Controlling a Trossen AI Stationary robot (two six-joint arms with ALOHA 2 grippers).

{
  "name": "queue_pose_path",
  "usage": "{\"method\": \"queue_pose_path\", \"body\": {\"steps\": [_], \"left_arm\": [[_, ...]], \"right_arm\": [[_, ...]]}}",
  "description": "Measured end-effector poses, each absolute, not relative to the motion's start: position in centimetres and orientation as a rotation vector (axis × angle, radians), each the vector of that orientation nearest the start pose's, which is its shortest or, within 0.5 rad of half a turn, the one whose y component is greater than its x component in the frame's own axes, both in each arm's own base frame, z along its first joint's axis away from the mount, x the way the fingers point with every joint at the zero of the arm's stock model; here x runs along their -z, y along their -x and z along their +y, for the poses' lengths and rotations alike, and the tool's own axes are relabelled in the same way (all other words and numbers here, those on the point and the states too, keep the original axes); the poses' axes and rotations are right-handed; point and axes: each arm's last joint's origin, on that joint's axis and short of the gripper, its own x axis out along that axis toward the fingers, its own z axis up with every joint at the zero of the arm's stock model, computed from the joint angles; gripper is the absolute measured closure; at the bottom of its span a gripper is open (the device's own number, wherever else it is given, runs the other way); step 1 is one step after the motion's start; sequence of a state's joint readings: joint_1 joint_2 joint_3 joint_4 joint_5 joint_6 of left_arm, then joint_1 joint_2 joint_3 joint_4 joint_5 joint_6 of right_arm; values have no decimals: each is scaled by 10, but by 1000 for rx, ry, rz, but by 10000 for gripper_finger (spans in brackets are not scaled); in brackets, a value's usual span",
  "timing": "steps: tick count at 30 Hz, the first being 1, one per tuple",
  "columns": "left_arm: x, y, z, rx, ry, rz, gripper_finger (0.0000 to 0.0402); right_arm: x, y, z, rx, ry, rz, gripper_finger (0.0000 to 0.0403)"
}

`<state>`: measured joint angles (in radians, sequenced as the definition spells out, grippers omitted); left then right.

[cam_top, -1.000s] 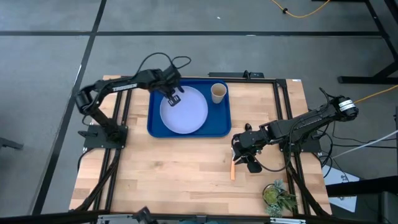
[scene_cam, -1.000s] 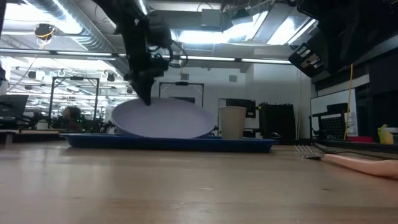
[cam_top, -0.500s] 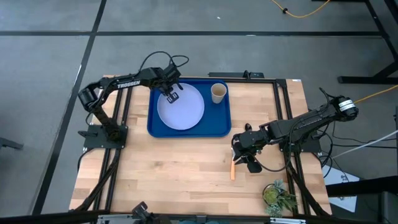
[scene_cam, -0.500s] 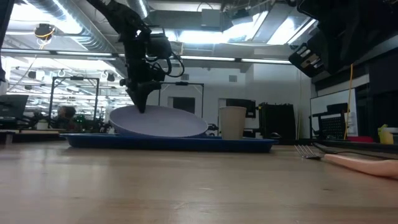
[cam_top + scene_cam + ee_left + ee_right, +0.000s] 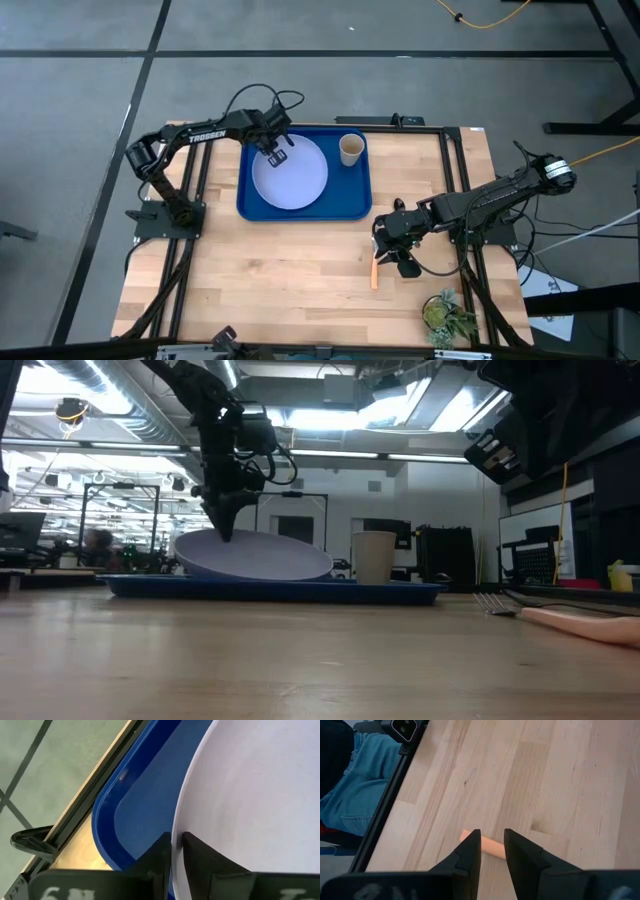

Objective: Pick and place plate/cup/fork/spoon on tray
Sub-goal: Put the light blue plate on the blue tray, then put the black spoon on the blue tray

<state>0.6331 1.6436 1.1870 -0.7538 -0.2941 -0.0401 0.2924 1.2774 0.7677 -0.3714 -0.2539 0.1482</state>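
Your left gripper reached over tray, fingers clenched on plate rim (plate tilted, held edge raised). Cup sat beyond plate. Your right gripper hung low, fingers slightly parted, fork handle just past fingertips.

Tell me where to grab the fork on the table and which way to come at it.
Grip the fork on its orange handle, coming straight down with the fingers across its width. It lies flat on the table, and the handle is its thickest part. The right gripper hovers above it, open.
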Motion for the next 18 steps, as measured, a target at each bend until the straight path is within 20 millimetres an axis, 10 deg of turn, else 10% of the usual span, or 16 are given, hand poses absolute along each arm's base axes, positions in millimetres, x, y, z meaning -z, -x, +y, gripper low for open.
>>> {"method": "queue_pose_path", "body": {"steps": [18], "left_arm": [[-222, -249, 193, -858, 272, 1251, 335]], "right_arm": [[-215, -235, 78, -443, -118, 928, 313]]}}
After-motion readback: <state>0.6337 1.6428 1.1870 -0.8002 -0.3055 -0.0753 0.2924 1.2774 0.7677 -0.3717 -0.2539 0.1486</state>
